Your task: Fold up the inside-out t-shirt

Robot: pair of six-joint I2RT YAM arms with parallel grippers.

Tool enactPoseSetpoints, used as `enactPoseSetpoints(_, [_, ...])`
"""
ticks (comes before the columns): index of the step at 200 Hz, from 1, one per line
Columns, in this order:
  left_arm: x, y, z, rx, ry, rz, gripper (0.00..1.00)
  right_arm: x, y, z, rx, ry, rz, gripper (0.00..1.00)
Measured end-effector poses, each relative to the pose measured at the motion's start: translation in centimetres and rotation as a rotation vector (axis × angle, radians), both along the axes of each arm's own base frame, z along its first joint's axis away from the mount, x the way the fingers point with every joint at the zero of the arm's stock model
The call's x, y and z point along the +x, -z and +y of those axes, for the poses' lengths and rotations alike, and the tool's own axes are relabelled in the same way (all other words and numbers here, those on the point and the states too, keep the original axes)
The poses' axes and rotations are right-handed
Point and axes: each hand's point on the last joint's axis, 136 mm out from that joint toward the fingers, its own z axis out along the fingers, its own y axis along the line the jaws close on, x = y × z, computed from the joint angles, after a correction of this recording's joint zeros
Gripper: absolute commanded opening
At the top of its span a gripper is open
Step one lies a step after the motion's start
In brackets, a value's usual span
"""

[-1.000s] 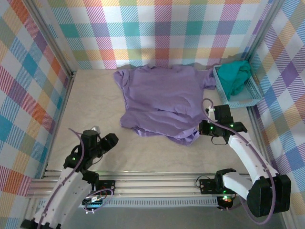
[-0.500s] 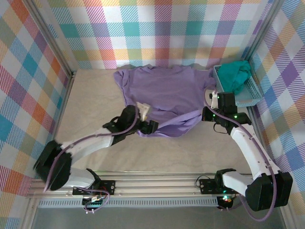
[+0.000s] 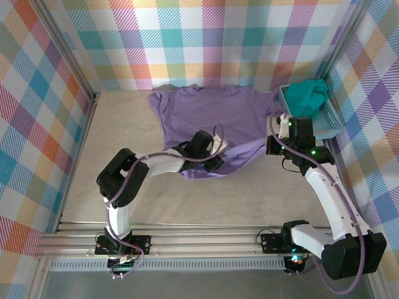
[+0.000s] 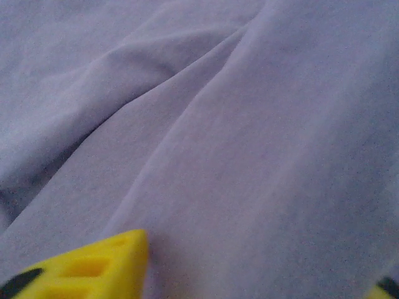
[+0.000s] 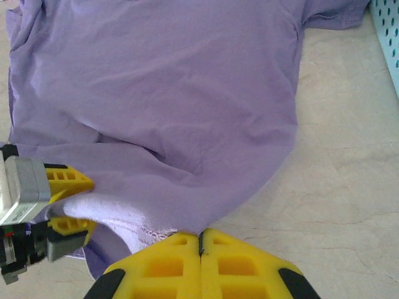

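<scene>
One pale worktop (image 3: 124, 124) carries the lavender t-shirt (image 3: 206, 115), which we see spread just left of the blue basket (image 3: 324, 128), its near hem tapering to a point toward that basket. Near the basket's near-left corner the right gripper (image 5: 201, 240) has its jaws together, clamped on that hem point. Farther left of the basket, the left gripper (image 5: 92, 204) has its jaws apart with a pale fold of hem between them.
</scene>
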Motion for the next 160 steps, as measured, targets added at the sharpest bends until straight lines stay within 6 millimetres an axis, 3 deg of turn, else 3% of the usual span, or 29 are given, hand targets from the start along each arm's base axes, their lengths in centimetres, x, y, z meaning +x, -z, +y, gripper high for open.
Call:
enactPoseSetpoints(28, [0.5, -1.3, -0.2, -0.048, -0.013, 0.033, 0.06, 0.2, 0.5, -1.1, -0.049, 0.044, 0.009, 0.00])
enactPoseSetpoints(46, [-0.1, -2.7, -0.1, -0.077, -0.009, 0.059, 0.01, 0.5, 1.5, -1.7, -0.083, 0.071, 0.031, 0.00])
enactPoseSetpoints(65, [-0.8, -5.0, 0.2, -0.114, -0.011, 0.074, 0.00, 0.6, 2.9, -2.0, -0.102, 0.085, 0.070, 0.38])
enactPoseSetpoints(81, [-1.5, -7.4, 0.4, -0.147, -0.018, 0.085, 0.00, 0.6, 3.6, -1.1, -0.090, 0.050, 0.069, 0.54])
enactPoseSetpoints(99, [-1.7, -10.0, 0.6, -0.183, -0.038, 0.100, 0.00, -0.3, 3.3, 2.7, -0.021, -0.113, -0.006, 0.59])
enactPoseSetpoints(133, [-0.9, -12.9, 1.3, -0.220, -0.099, 0.176, 0.00, -5.9, 2.6, 14.1, 0.058, -0.603, -0.222, 0.62])
enactPoseSetpoints(148, [-0.4, -13.9, 2.1, -0.223, -0.128, 0.210, 0.00, -7.8, 4.6, 17.9, 0.053, -0.756, -0.278, 0.59])
enactPoseSetpoints(160, [-0.1, -14.9, 2.5, -0.226, -0.139, 0.230, 0.00, -8.3, 7.4, 20.2, 0.010, -0.834, -0.285, 0.56])
